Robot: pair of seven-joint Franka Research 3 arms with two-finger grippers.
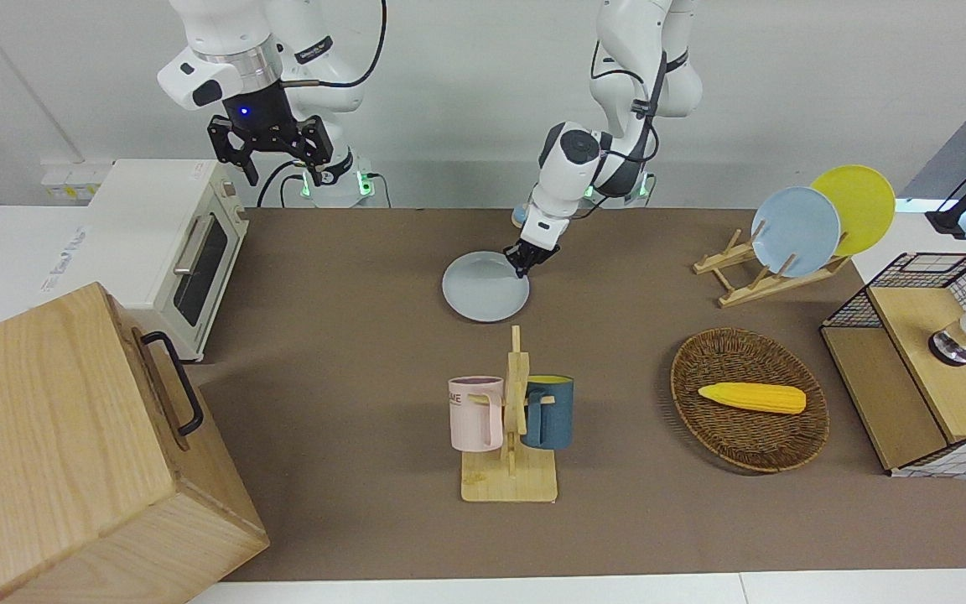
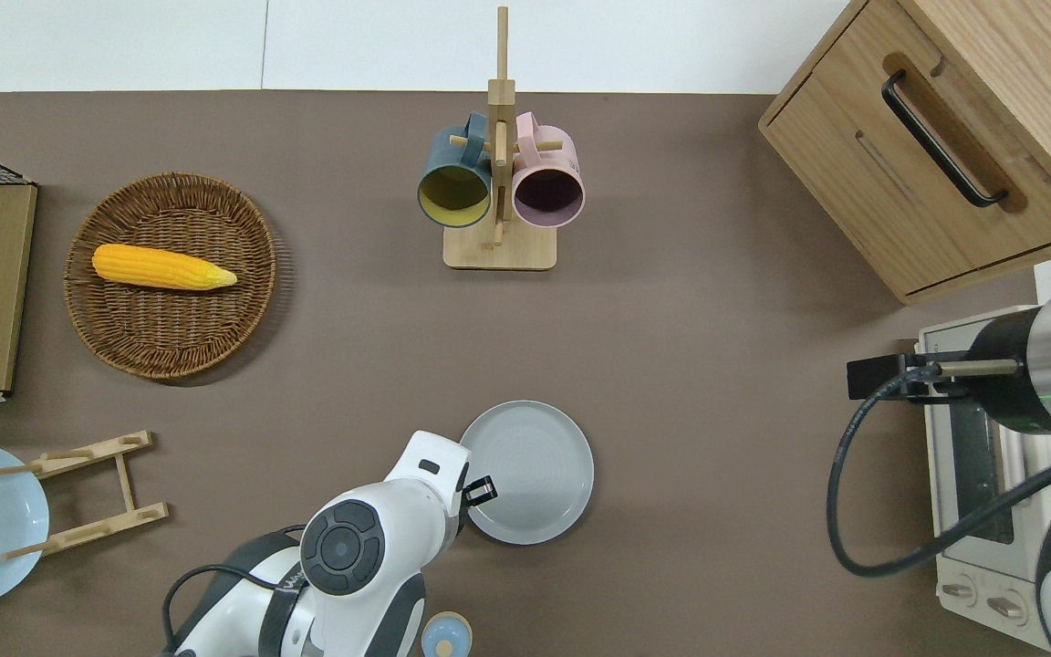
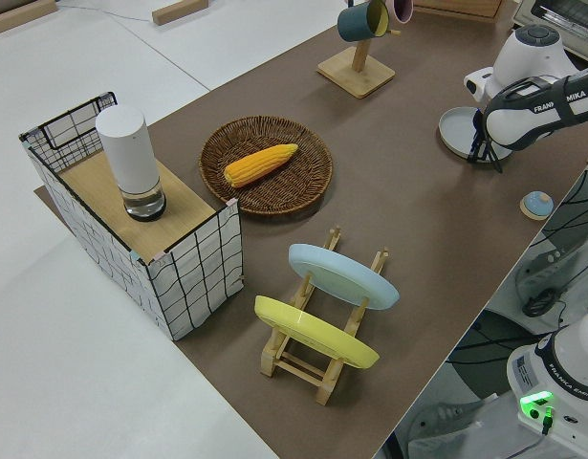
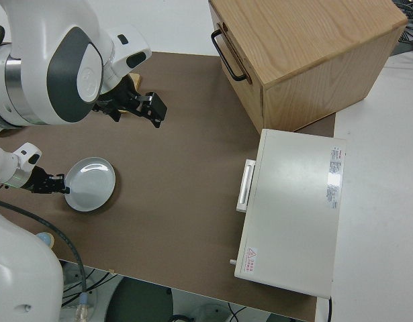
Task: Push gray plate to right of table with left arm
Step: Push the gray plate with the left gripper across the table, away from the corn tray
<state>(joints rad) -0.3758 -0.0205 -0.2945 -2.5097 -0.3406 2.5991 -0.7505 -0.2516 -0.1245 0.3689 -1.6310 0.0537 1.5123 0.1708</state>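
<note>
Looked from across the table point(image 1: 349, 352) toward both robots in the front view, and straight down from above in the overhead view, arms entering at the bottom and right edges. Looked diagonally along the table from a raised spot at the left arm's end, and downward from beside the right arm. Shared the gray plate point(image 1: 485, 288) point(image 2: 526, 473) point(image 3: 458, 131) point(image 4: 90, 184) across all four views.

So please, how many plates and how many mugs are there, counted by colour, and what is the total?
Gray plate: 1
Light-blue plate: 1
Yellow plate: 1
Pink mug: 1
Dark blue mug: 1
Total: 5
</note>
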